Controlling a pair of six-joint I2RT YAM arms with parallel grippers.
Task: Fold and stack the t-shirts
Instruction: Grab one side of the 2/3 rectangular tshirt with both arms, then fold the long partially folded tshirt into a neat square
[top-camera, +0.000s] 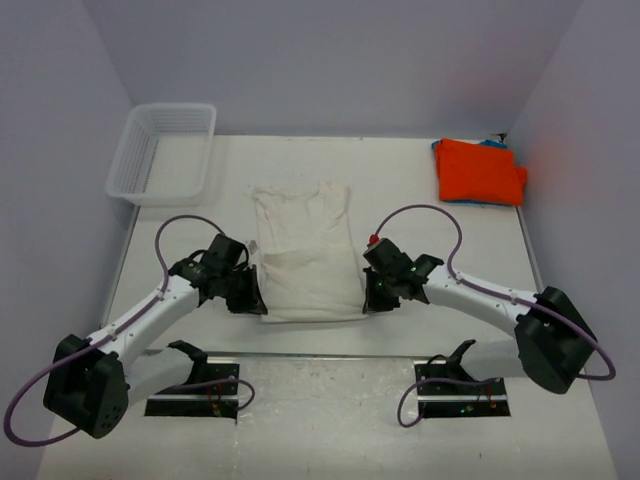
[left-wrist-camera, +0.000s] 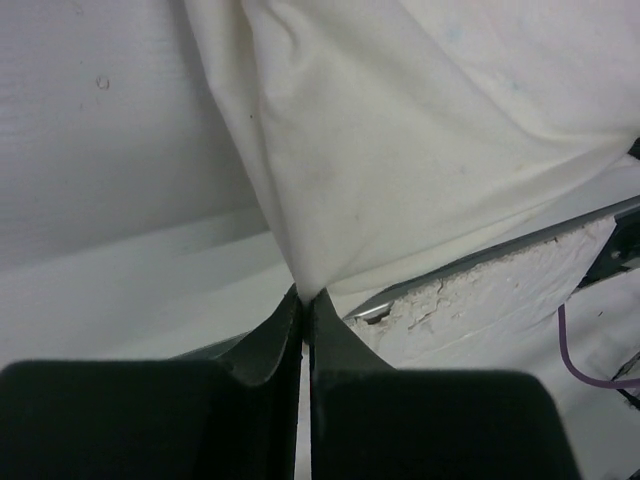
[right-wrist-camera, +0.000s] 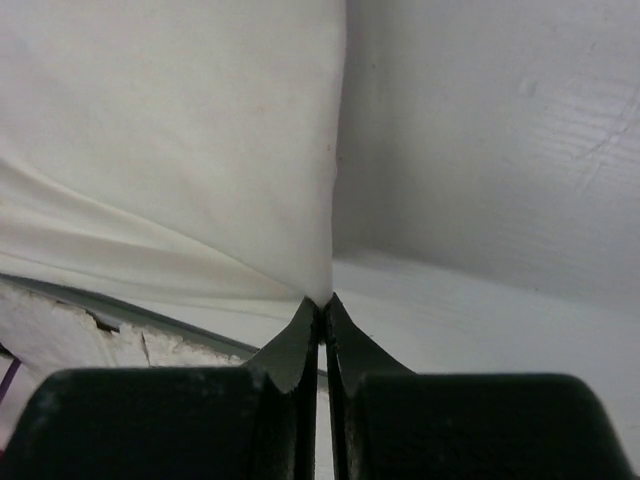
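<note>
1. Cream cloth at the near edge: the left gripper has its jaws pressed together on the near-left corner of the cream t-shirt. Only a small point of fabric is caught at the tips.
2. The right gripper mirrors it, jaws clamped on the near-right corner. Both corners look raised off the table; its chipped near edge shows beneath the cloth in both wrist views.
3. Step in hand, by my judgement: carry the near hem away from the arms and lay it over the far half, halving the shirt's length.
4. To do it well: raise both corners together and level, with the hem taut between them and no sag. Travel straight along the shirt's long axis at one pace, or the fold line skews. The bites are shallow, so no hard outward pull, or the cloth may slip free.
5. Mid-table: the shirt's body lies flat as a narrow panel, wrinkled and a little wider toward its far end. Aim to land the hem flush with that far edge, then let go.
6. Far right: the orange t-shirt lies folded, a blue t-shirt showing only as an edge behind it. Likely the stack; well apart from the cream one.
7. Far left: a white mesh basket, no part in this step.
</note>
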